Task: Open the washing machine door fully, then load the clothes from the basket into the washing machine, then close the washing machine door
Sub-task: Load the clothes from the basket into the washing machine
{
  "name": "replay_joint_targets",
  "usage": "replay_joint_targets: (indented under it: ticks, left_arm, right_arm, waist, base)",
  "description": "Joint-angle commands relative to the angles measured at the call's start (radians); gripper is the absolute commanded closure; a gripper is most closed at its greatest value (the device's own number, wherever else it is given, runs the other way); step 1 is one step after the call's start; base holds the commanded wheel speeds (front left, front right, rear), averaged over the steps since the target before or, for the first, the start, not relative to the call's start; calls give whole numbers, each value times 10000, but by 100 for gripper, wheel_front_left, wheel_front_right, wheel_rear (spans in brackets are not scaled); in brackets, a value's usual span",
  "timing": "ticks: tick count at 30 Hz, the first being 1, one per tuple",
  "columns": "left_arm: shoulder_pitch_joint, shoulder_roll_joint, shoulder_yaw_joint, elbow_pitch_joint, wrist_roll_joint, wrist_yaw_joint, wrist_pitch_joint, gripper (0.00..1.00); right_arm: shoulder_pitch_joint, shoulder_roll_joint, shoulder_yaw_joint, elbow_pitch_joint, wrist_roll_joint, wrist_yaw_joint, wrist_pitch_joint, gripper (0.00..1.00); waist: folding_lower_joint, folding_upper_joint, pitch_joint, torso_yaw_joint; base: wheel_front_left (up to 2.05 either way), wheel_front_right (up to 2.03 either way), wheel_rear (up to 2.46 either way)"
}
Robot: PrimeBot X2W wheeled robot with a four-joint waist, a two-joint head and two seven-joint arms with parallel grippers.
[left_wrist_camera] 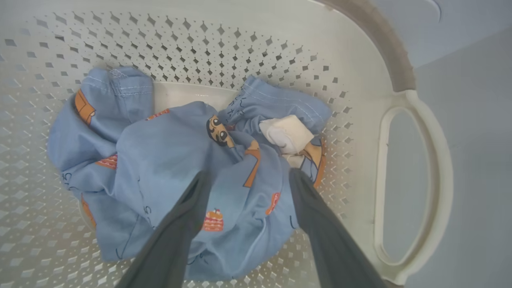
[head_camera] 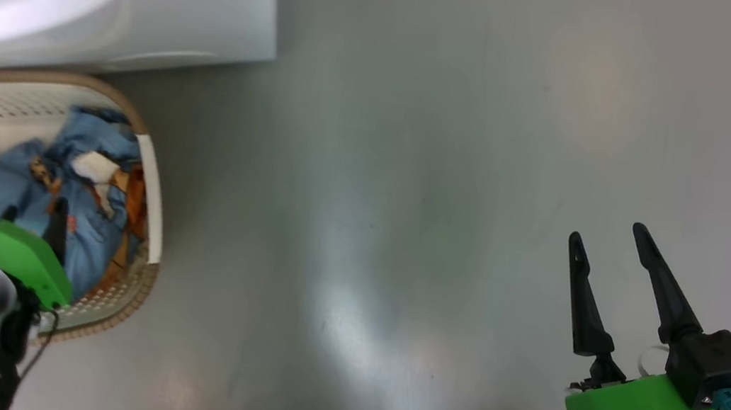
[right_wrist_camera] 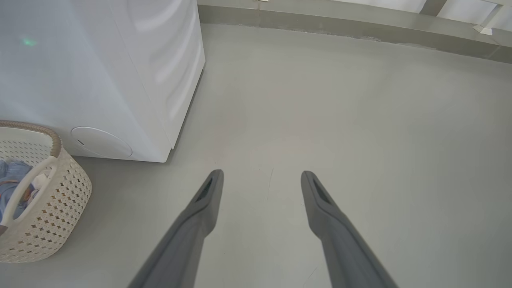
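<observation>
With our left gripper [left_wrist_camera: 250,176] spread wide over the clothes [left_wrist_camera: 160,160], seemingly soft and light, we'd pinch the fold between its tips.

End effector [head_camera: 607,232] — green bracket [head_camera: 631,404], dark fingers [head_camera: 666,294]

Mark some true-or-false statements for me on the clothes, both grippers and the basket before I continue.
1. The clothes lie in the basket. True.
2. The left gripper is shut on fabric. False: its fingers are spread apart over the clothes.
3. The right gripper holds a garment. False: it is open, holding nothing, over the floor.
4. The basket stands beside the washing machine. True.
</observation>
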Motion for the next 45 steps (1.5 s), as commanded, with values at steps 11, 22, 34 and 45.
replay_joint_targets:
  ticks: [11,22,34,45]
  left_arm:
    - [-964,1256,56,486,-42,230,836,0]
    - [-1271,1694,-509,592,409,973,2114,0]
    - [-1268,1544,-467,606,139,992,2328,100]
    - [-1057,1443,-329,610,-204,909,2122,100]
  right_arm:
    - [-292,-58,450,-316,467,16,-118,0]
    - [-355,-58,467,-326,644,16,-118,0]
    - [-393,-58,432,-330,544,16,-118,0]
    - [-598,-58,493,-197,467,16,-118,0]
  waist:
    - [0,0,1459,-958]
    - [0,0,1809,-1155]
    - [0,0,1858,-1009]
    - [0,0,1550,-852]
  base:
    - [0,0,0]
    - [0,0,0]
    - [0,0,0]
    - [0,0,0]
